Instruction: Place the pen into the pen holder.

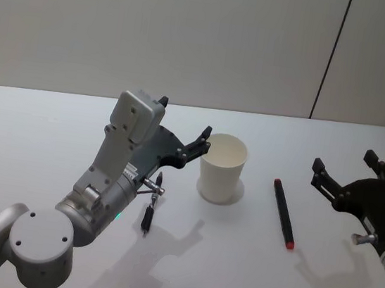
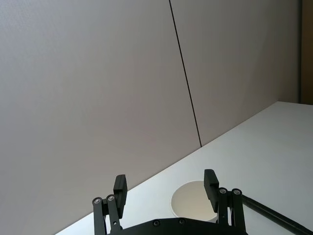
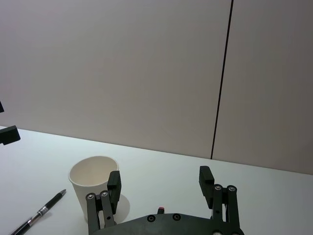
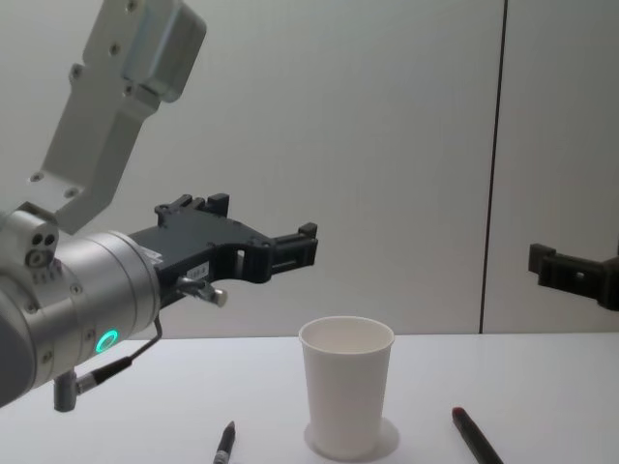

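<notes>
**Both pens lie on the table, cup empty, grippers open**

Head view: the pen holder, a white paper cup, stands upright near the middle of the white table. A black pen lies flat at the cup's 8 o'clock, close by. A red-tipped pen lies flat at the cup's 4 o'clock, a little farther off. The left gripper hovers at the cup's 9 o'clock, one fingertip near the rim, jaws spread wide and holding nothing. The right gripper hangs at the cup's 3 o'clock, well apart from it, also wide open and empty.

Left wrist view: the left gripper shows two widely spread fingers. Beyond them are the open mouth of the pen holder and the red-tipped pen.

Right wrist view: the right gripper is spread wide. The pen holder stands beyond it, with the black pen to its left.

Chest view: the left gripper floats above rim height at the 10 o'clock of the pen holder. The black pen and red-tipped pen lie either side of the cup's base. The right gripper sits at 3 o'clock.

Progress, as a judgement: nothing is done yet. Grasping a pen, lifting it, carrying it over the rim and releasing it all remain.
</notes>
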Controlling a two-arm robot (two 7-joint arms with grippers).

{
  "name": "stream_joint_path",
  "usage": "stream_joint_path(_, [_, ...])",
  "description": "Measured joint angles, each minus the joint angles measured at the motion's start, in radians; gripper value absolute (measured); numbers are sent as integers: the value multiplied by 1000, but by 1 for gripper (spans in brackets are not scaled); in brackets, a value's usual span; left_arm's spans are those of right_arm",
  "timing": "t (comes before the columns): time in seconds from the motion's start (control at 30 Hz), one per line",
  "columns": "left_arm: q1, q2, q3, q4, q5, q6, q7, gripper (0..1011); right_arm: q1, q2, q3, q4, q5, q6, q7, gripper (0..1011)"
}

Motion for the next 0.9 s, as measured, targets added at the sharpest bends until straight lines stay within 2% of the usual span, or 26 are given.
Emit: stream_joint_path(0.9, [0,0,0,0,0,0,0,1003,0,0,0,0,0,0,0,1002])
